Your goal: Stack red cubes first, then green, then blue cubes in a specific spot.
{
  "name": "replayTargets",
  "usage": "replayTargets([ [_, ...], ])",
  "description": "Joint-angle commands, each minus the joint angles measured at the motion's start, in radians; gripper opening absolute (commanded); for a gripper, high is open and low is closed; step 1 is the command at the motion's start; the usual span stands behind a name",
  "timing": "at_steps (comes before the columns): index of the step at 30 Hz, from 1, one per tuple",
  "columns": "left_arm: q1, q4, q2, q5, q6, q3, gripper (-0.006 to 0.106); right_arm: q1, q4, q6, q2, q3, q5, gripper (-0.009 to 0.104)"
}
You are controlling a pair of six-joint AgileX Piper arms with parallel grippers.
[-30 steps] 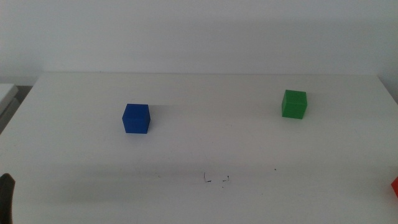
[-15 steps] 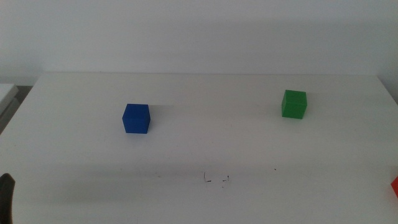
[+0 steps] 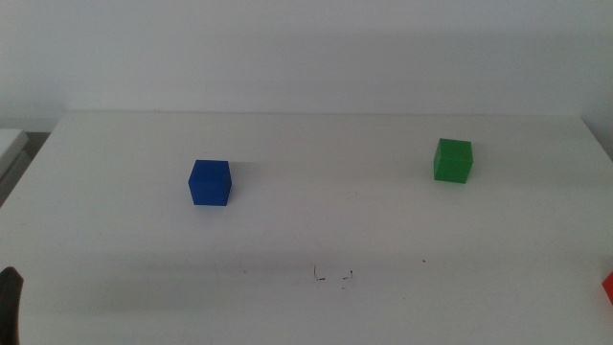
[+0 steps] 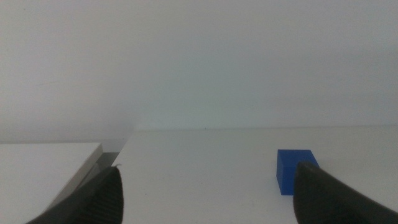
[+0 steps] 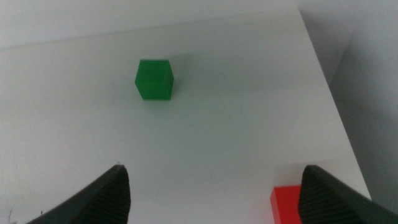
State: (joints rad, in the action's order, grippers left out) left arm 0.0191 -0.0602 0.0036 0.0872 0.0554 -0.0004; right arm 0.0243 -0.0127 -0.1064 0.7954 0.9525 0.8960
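The blue cube point(image 3: 210, 182) sits left of centre on the white table point(image 3: 316, 220); the left wrist view shows the blue cube point(image 4: 293, 171) partly behind one jaw. At the right rear stands the green cube point(image 3: 453, 160), seen in the right wrist view as the green cube point(image 5: 154, 79). Only a sliver of the red cube point(image 3: 607, 286) shows at the right edge; the red cube point(image 5: 288, 203) lies near the table's right edge. The marked spot point(image 3: 333, 277) is near the front centre. My left gripper point(image 4: 208, 202) is open, its tip at the lower left corner point(image 3: 9, 302). My right gripper point(image 5: 214, 199) is open, out of the middle view.
A single dark speck point(image 3: 425, 260) lies right of the scribbles. The table's right edge point(image 5: 329, 87) runs close to the red cube. A lower white surface point(image 4: 43, 168) sits beside the table's left side.
The left gripper's tip at the lower left corner has stayed in the same place in the picture. The cubes have not moved.
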Motion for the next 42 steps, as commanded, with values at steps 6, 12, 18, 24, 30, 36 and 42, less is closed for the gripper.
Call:
replayTargets([
  [6,0.0,0.0,-0.004,-0.01,0.0,0.0,0.094,-0.002,-0.006,-0.001,-0.001,0.007,-0.032,0.093],
  [12,0.0,0.0,-0.004,-0.01,0.0,0.0,0.094,-0.002,0.033,0.003,0.05,0.052,0.101,0.093],
  [18,0.0,0.0,-0.004,-0.01,0.0,0.0,0.094,-0.002,0.22,0.036,0.193,0.212,0.317,0.093],
  [24,0.0,0.0,-0.004,-0.01,0.0,0.0,0.094,-0.002,0.327,0.079,0.311,0.306,0.325,0.093],
  [30,0.0,0.0,-0.004,-0.008,0.0,0.0,0.094,0.05,0.364,0.176,0.36,0.308,0.325,0.093],
  [36,0.0,0.0,-0.004,-0.008,0.0,0.0,0.094,0.154,0.258,0.235,0.454,0.308,0.325,0.093],
  [42,0.0,0.0,-0.004,-0.008,0.0,0.0,0.094,0.157,0.181,0.329,0.556,0.308,0.325,0.093],
])
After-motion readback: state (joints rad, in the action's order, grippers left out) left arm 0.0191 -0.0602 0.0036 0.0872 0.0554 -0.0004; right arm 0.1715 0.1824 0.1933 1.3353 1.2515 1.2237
